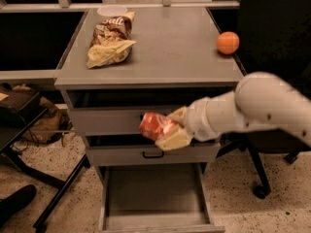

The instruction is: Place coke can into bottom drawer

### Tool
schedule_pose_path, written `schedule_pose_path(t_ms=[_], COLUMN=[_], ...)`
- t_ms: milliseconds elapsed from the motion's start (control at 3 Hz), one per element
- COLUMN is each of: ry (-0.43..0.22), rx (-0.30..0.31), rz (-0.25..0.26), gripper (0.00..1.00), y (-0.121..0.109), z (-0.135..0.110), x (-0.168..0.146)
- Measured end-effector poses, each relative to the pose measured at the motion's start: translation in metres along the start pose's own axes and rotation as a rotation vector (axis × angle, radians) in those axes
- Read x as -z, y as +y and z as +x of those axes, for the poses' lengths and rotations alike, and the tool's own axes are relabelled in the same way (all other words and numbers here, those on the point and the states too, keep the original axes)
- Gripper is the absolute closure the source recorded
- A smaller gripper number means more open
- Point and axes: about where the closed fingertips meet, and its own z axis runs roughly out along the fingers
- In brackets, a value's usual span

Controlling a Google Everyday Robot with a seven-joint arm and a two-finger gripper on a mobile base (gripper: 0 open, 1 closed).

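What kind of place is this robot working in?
Probably an office or lab workspace: a grey metal drawer cabinet, a wheeled office chair beside it, and speckled hard flooring. The gripper holds the coke can in front of the upper drawers, above the open bottom drawer.
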Motion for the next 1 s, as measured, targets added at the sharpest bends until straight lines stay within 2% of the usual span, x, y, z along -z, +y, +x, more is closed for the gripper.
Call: schedule_pose_path(t_ms=[333, 667, 1000], ry=[-0.018, -0.018, -0.047], rx=[-0.112, -0.112, -0.131], rz=[-0.048, -0.048, -0.03], gripper=[1.0, 1.0, 1.0], y=[0.0364, 0.0364, 0.0377], z=[0.0678, 0.0678, 0.0763], x=[-0.0733, -0.0733, -0.0789])
